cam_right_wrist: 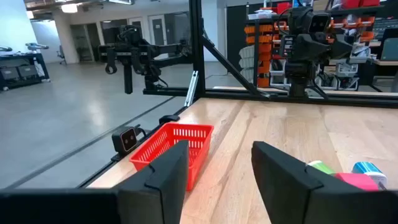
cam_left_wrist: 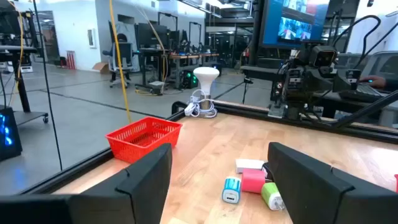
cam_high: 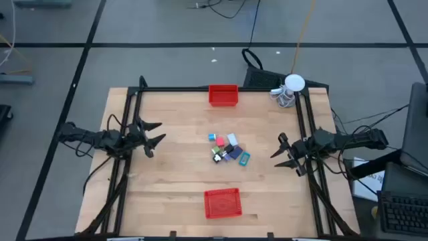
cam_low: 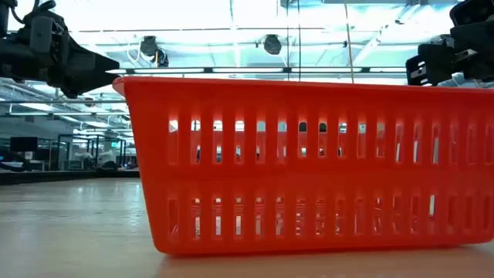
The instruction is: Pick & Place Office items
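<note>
We see a light wooden table framed by black rails. At its centre lies a tight cluster of small office items. One red mesh basket sits at the top edge, another red basket at lower centre, and a white round object with coiled cable at upper right.

A: Any readable text, labels or numbers?
B: None. The screen at the upper right of the left wrist view shows only blurred blue content, no legible characters.
A: Printing on the office items?
B: Too small to read in any view. The white sheet at the right edge of the high view carries marks, but illegible.
A: Baskets?
B: Plain red mesh, no marking visible.
</note>
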